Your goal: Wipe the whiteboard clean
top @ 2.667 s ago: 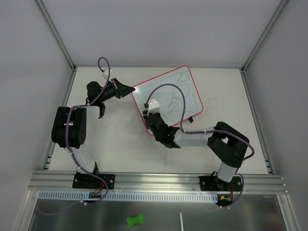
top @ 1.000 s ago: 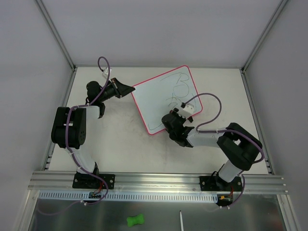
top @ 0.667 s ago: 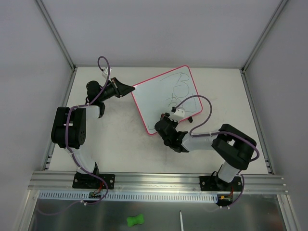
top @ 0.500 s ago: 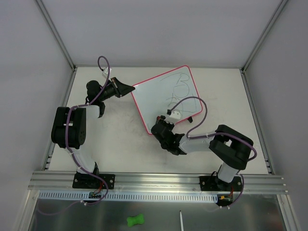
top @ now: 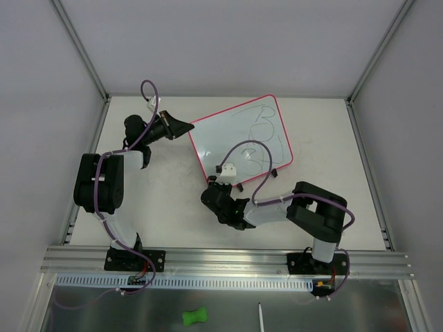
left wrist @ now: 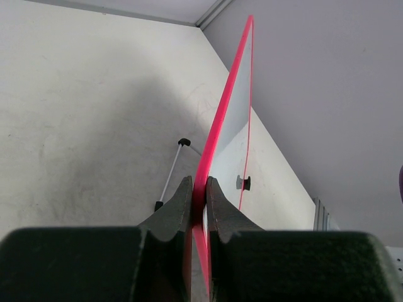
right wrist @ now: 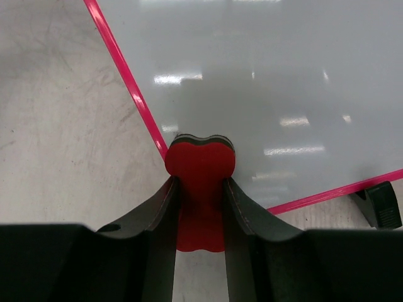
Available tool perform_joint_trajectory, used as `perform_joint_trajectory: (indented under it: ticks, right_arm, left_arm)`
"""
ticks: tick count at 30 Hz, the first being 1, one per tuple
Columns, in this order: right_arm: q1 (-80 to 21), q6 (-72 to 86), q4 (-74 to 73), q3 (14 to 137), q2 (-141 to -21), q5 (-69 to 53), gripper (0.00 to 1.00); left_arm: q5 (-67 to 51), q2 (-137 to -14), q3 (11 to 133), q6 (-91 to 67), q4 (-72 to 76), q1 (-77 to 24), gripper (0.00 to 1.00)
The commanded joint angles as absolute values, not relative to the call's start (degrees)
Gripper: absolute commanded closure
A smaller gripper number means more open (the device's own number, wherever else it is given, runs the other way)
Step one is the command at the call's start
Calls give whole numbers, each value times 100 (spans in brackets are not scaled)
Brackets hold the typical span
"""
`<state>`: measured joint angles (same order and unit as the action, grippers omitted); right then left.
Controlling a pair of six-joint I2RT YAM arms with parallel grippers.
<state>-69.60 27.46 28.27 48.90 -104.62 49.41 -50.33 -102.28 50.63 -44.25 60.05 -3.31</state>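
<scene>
Gripping eraser (right wrist: 199, 162), right gripper (right wrist: 199, 184) sat at near-left corner of whiteboard (top: 223, 140); scribbles (top: 266, 133) lay far-right of it. Left gripper (left wrist: 199, 190) clamped whiteboard's left edge.

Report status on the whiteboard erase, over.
Left gripper shut on pink-framed white rectangular whiteboard edge. Right gripper shut on red eraser block at board's near corner. Pen scribbles unerased on far half. Nothing blocking.

Off-white table (top: 166, 207), pink-framed whiteboard (top: 225, 138) on it
</scene>
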Motion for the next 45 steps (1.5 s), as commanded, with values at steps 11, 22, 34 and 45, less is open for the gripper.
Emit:
perform_joint_trajectory:
  ticks: [11,22,34,45]
  right_arm:
    - [-6821,687,2628,5932,-10784,4518,100]
    - [-6153,667,2768,5933,-10758,4122,100]
    - [-6222,1239,2690,5222,-10381,4271,100]
    - [-6100,766,2312,4964,-9397,3992,100]
  left_arm:
    - [-5212,-10151,5115,-4219,5897,-457,100]
    - [-5229,-10143,5124,-4219,5871,-466,100]
    - [-5203,-10011,5106,-4096,5704,-466,100]
    - [-5291,-10055,5159,-4201,5669,-466,100]
